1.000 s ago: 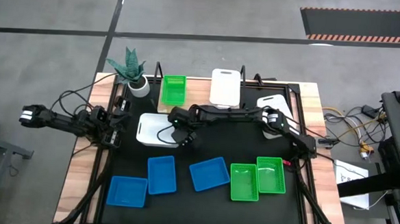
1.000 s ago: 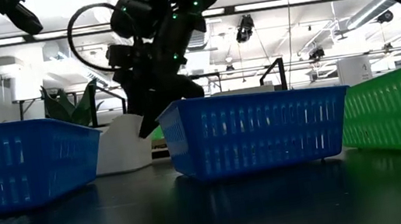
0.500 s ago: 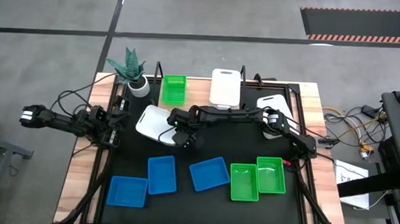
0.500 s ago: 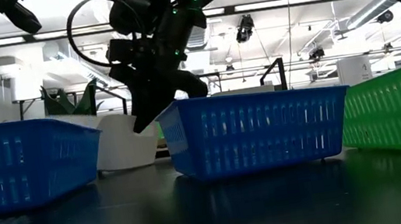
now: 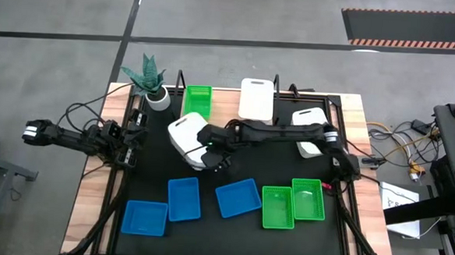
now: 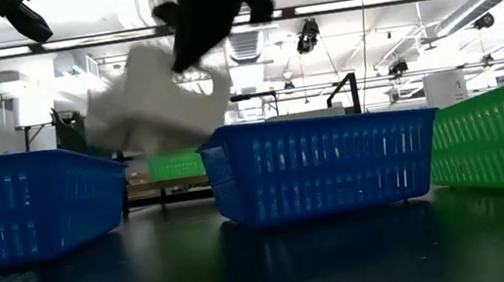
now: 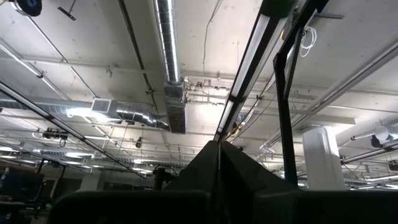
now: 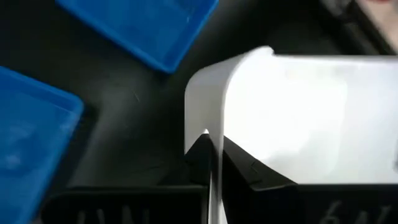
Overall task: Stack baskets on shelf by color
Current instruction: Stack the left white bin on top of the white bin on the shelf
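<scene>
While the right pincer grips one white basket, three blue, three green, two white baskets sit apart.

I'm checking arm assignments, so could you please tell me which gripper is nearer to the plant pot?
The left. The left gripper rests shut near the table's left edge, just in front of the plant pot. The right gripper sits farther toward the table's middle, gripping a white basket.

R arm stretched across table centre, fingers pinched shut, L gripper parked over table's left edge, closed
</scene>
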`<state>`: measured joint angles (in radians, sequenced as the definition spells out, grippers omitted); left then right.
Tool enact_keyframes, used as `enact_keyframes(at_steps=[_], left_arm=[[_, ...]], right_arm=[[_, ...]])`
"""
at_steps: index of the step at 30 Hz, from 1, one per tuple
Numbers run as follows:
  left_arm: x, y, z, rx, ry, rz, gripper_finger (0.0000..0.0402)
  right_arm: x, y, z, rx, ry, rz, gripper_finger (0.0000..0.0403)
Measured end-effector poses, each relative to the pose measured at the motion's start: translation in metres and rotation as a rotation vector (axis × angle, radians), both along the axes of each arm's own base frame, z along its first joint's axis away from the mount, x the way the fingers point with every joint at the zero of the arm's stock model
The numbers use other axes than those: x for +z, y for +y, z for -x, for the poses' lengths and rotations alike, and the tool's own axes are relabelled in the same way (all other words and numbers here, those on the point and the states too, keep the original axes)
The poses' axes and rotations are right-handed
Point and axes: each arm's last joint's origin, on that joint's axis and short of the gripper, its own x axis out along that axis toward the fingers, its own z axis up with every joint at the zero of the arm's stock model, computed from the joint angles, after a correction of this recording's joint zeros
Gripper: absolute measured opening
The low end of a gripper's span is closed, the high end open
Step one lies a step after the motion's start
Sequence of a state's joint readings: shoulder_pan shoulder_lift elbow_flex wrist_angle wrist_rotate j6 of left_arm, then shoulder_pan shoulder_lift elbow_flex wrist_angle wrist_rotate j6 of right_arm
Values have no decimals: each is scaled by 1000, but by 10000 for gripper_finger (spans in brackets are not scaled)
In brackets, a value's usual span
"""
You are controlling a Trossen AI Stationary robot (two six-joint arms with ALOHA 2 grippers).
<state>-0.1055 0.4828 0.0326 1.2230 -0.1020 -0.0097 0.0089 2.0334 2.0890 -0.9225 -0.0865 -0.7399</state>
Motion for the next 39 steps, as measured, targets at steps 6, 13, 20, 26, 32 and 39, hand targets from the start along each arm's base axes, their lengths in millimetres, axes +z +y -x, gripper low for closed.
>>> enact_keyframes(at_steps=[6,13,20,26,32,39], left_arm=[[0,0,0,0,0,0,0],[0,0,0,0,1,0,0],[0,0,0,1,1,0,0],[0,0,0,12,2,-11,0],[0,0,0,12,3,-12,0],[0,0,0,12,3,-12,0]], right_arm=[[55,-4,32,-295,-102,81,8],[86,-54,73,-663,-84,101,8],[77,-117,98,-858,58,67,8],[61,-148,103,-836,135,-27,8],[52,-157,106,-833,175,-13,8],[38,-157,106,-834,224,-8,8]])
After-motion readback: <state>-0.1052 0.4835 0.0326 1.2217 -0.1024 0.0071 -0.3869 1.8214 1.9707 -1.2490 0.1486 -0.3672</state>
